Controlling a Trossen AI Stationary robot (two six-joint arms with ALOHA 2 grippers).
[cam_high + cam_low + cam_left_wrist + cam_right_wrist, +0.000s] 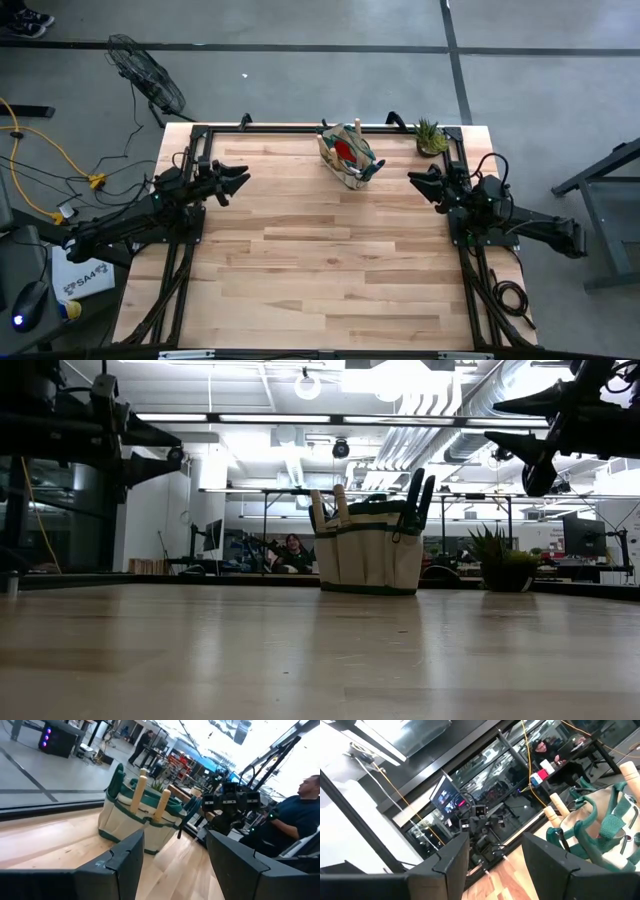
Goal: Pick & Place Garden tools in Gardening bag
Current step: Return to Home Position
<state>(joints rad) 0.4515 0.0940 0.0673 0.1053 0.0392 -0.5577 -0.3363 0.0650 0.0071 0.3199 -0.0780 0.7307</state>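
The beige gardening bag (349,155) with dark green trim stands upright on its base at the table's far middle. It also shows in the low view (368,550). Wooden handles (138,795) and green pruner handles (418,495) stick up out of it, and a red cloth piece (344,150) shows inside. My left gripper (240,180) is open and empty, raised at the table's left. My right gripper (415,181) is open and empty, raised at the table's right. Both point toward the bag.
A small potted green plant (431,138) stands at the table's far right corner, right of the bag. Bare wooden tabletop (330,260) lies between the arms and toward the near edge. A person (295,820) sits beyond the table.
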